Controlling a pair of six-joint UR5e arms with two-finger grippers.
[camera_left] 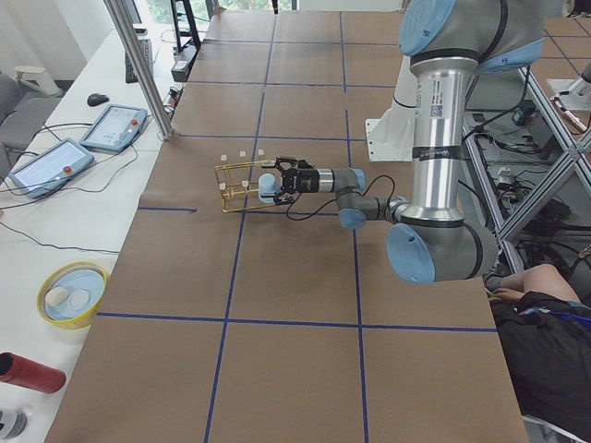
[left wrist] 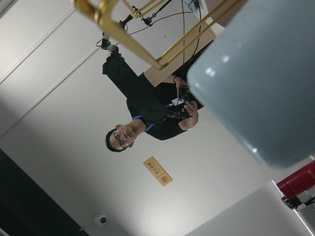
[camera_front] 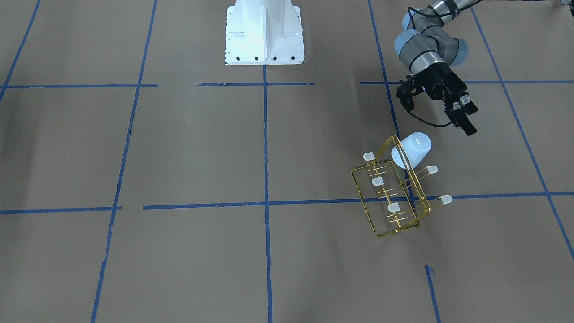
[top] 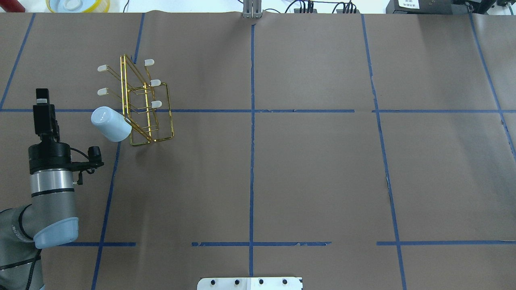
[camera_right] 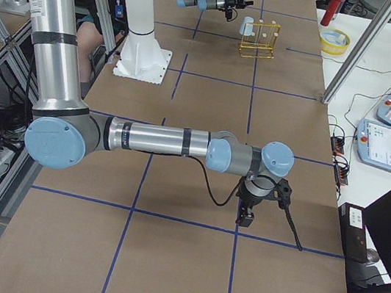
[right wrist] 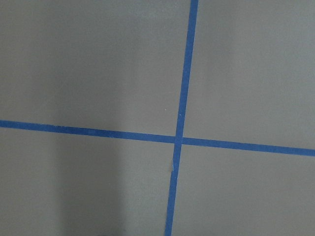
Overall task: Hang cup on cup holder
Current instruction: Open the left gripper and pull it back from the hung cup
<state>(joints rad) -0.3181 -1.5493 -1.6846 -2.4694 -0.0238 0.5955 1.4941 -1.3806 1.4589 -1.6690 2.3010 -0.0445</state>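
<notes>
Here, in the upper left of the overhead view, the cup (top: 111, 124) hangs tilted on the cup holder (top: 148, 108). Its mouth is against the gold frame at the rack's lower left corner and its closed base points out toward the left edge of the frame. Whatever carries it inside is hidden by the cup's own wall. Five white-capped prongs (top: 149, 62) stand bare along the rest of the rack, which sits on the brown paper of the table (top: 306, 173).

The left gripper (top: 42, 96) hovers at the left edge of that view, just beside the cup but not touching it. In the front-facing view its jaws appear apart, with nothing between them. Its wrist camera shows the cup's pale wall filling the right of the frame.

The right gripper (camera_right: 245, 215) appears clearly only in the right-side view, low in the frame and pointing down at the table, well apart from the rack. Whether its jaws are apart or together cannot be told.
</notes>
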